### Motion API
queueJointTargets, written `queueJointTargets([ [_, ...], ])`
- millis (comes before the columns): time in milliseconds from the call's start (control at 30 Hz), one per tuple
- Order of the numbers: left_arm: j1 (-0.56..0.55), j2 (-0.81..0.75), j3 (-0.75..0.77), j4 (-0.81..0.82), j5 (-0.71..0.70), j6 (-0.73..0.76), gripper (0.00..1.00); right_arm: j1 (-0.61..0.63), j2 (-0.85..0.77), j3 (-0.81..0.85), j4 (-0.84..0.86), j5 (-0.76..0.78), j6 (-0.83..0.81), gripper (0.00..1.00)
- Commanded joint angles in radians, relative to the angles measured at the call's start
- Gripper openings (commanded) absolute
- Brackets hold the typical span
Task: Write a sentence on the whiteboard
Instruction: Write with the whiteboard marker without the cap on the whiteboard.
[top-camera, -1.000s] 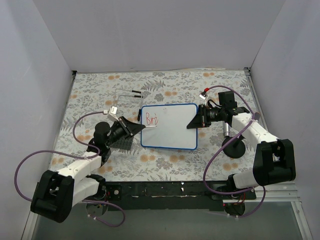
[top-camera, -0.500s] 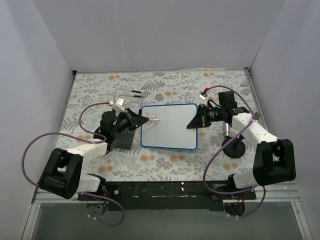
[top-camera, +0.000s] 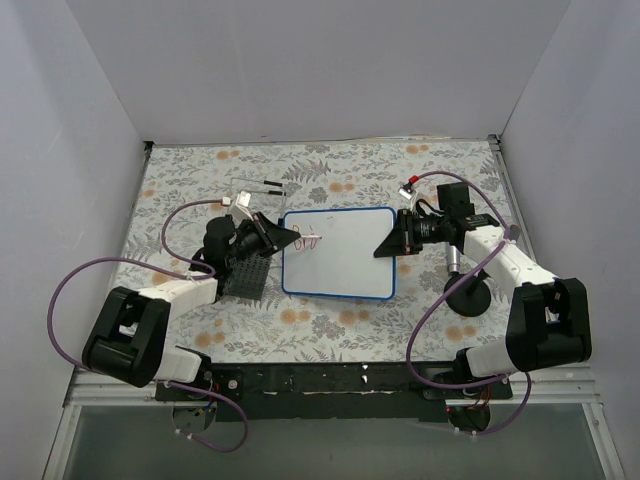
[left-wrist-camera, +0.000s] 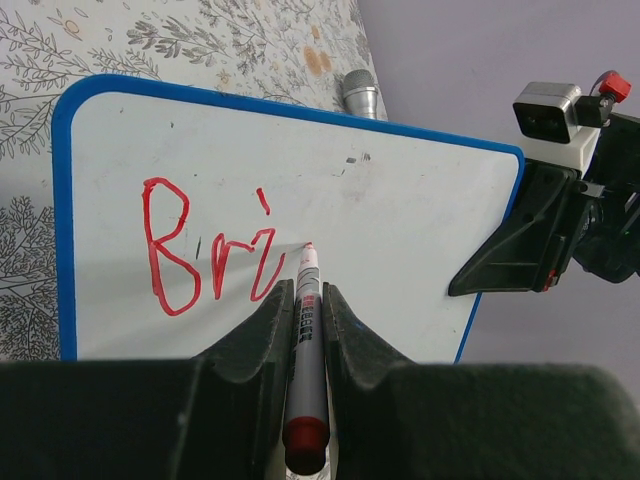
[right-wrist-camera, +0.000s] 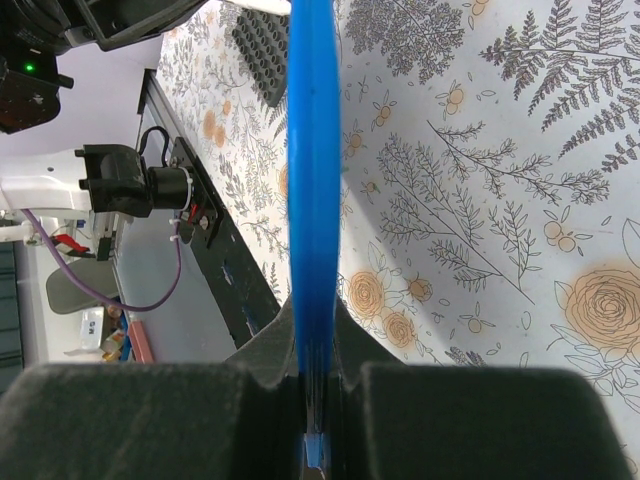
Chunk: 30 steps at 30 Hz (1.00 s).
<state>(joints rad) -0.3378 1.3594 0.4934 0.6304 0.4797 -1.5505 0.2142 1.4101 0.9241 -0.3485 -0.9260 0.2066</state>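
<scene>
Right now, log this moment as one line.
left jaws shut on marker | tip at whiteboard | sentence reads "Bri" | right jaws shut on whiteboard edge

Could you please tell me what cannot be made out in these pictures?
- Top view: the sentence is too small to read.
- Right wrist view: the whiteboard shows edge-on, so its face is hidden.
- Left wrist view: it is unclear whether the tip of the marker touches the whiteboard.

Plain pale walls (top-camera: 320, 70) stand at the top, left and right of the frame. The tabletop (top-camera: 340, 170) in the middle wears a cloth with grey leaves and orange flowers. A dark bar (top-camera: 330, 381) runs along its bottom edge.
</scene>
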Motion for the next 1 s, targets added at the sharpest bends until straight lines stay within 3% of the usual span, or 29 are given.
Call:
queueJointTargets([
  [0,-0.004,0.004,0.046,0.005,-0.019,0.029,0.00,-0.003,-0.019,-0.002,0.031,0.001,-0.036,0.01],
  [533,-0.003,-0.035,0.051,-0.106,-0.072,0.090,0.00,-0.007,-0.022,-0.002,0.029,-0.002,-0.035,0.01],
  [967,-0.003,-0.056,0.027,-0.150,-0.003,0.099,0.00,-0.006,-0.025,-0.001,0.031,-0.005,-0.033,0.01],
])
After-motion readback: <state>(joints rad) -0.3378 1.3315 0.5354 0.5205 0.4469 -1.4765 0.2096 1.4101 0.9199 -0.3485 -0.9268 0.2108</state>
